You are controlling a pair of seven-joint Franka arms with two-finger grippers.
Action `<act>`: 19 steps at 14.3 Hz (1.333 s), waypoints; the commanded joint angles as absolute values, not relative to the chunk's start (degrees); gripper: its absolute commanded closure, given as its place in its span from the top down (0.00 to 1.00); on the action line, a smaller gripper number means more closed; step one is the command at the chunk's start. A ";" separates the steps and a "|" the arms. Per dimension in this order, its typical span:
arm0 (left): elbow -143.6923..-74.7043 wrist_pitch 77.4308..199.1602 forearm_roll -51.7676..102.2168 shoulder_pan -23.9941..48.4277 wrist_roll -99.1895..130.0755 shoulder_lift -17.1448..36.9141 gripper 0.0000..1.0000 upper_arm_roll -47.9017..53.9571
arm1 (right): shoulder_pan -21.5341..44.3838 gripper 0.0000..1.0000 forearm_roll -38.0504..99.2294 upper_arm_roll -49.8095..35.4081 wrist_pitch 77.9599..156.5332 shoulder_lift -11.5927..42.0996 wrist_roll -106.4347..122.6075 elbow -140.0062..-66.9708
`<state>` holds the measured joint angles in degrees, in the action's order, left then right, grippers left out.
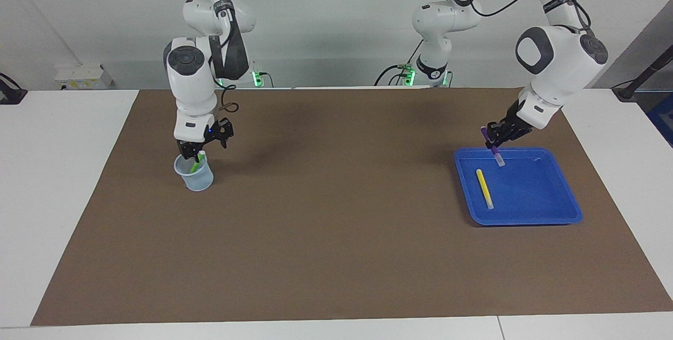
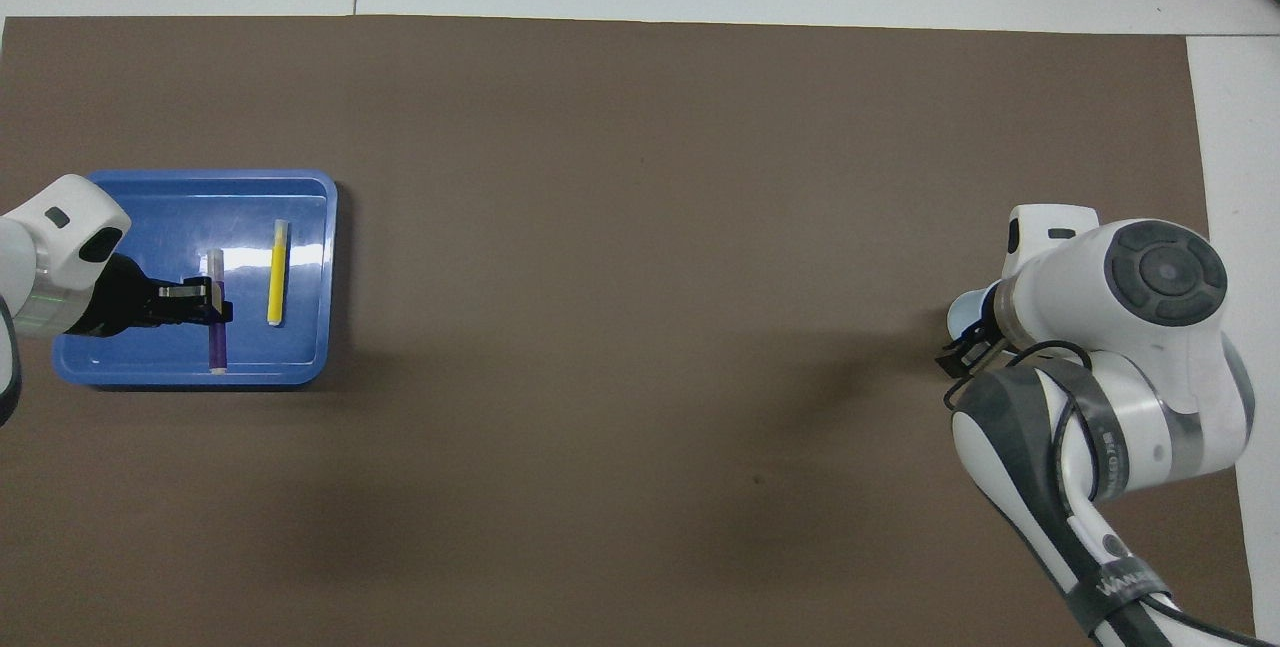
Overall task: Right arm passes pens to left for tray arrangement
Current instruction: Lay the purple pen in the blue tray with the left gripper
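The right gripper [image 1: 199, 149] is hanging just over the rim of the cup [image 1: 195, 177], which is standing on the brown mat [image 1: 336, 256] toward the right arm's end of the table. The green pen [image 1: 198, 162] is leaning upright inside the cup, its whitish cap poking above the rim between the gripper's fingertips. Those fingers are spread, not pinching the pen. In the overhead view the right arm's wrist is covering most of the cup [image 2: 962, 309].

The middle of the mat is lying bare between the two arms.

Toward the left arm's end, the tray [image 1: 557, 214] is sitting flat on the mat. The left gripper [image 1: 495, 143] is clamping the purple pen [image 1: 497, 157] over the tray, fingers closed on the barrel. The pen is tilting, whitish cap down and well above the tray floor. The yellow pen [image 1: 484, 188] is lying flat in the tray, beside the purple pen [image 2: 216, 332] and apart from it, on the side toward the table's middle.
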<state>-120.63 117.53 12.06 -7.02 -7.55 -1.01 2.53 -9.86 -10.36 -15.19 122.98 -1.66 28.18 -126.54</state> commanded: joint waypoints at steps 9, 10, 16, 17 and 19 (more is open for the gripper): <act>-119.36 131.74 6.94 -12.38 -16.08 11.59 0.00 3.08 | -12.74 0.73 -11.43 -16.00 125.77 -1.76 31.46 -128.58; -119.36 132.88 7.03 -12.65 -16.17 12.47 0.00 3.08 | -12.74 0.72 -11.43 -16.00 125.86 -1.76 31.73 -128.67; -120.32 137.11 7.03 -12.83 -16.52 14.59 0.00 3.08 | -13.54 0.37 -11.43 -16.00 125.95 -1.76 34.18 -128.85; -120.32 137.63 7.03 -12.75 -16.78 14.68 0.00 3.08 | -13.88 0.33 -11.43 -16.00 125.95 -1.76 34.89 -128.85; -120.32 138.08 7.03 -12.66 -17.49 14.94 0.15 3.08 | -14.15 0.28 -11.43 -16.00 125.95 -1.76 35.51 -128.85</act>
